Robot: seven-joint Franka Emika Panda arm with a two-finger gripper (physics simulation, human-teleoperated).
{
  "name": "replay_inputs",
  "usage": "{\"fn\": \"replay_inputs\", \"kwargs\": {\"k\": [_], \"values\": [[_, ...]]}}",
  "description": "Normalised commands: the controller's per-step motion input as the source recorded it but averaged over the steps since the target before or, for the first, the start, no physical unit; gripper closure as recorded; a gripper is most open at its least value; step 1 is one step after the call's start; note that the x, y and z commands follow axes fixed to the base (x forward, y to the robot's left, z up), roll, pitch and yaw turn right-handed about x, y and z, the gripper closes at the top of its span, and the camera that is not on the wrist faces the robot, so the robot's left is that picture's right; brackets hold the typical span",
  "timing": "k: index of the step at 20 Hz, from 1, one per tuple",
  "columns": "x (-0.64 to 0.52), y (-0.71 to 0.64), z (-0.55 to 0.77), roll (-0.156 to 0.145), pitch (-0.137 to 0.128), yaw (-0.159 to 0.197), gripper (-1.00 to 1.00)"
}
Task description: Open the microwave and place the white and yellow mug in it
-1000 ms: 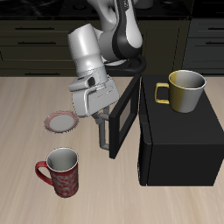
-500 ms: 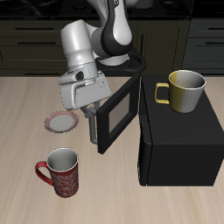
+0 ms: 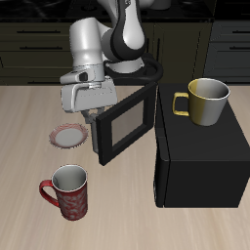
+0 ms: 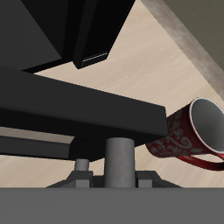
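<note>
The microwave point(image 3: 200, 161) is a large black box. Its dark-windowed door point(image 3: 129, 119) stands swung well open toward the table's middle. My gripper point(image 3: 98, 125) is at the door's free edge, shut on the grey bar handle point(image 3: 98, 142). In the wrist view the handle point(image 4: 112, 199) and its post fill the frame under the dark door point(image 4: 79, 105); my fingertips show there, on either side of the handle. The white and yellow mug point(image 3: 202, 101) stands upright on the microwave's roof, apart from the gripper.
A red patterned mug point(image 3: 66, 190) stands upright near the table's front edge, also seen as the red mug point(image 4: 197, 131) in the wrist view. A small patterned plate point(image 3: 68, 137) lies beside the open door. Dark cabinets run along the back.
The gripper has swung away from the microwave body with the handle, and the door has opened wider. Both mugs and the plate have stayed put.
</note>
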Motion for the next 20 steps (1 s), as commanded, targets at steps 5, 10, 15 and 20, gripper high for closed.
{"fn": "replay_inputs", "kwargs": {"k": [5, 10, 15, 20], "values": [[-0.1, -0.07, 0.21, -0.09, -0.007, -0.12, 1.0], [-0.11, -0.08, 0.2, -0.072, -0.021, -0.104, 1.0], [-0.13, 0.02, 0.15, -0.028, -0.023, -0.084, 1.0], [-0.13, 0.12, 0.0, -0.003, -0.002, -0.084, 1.0]]}}
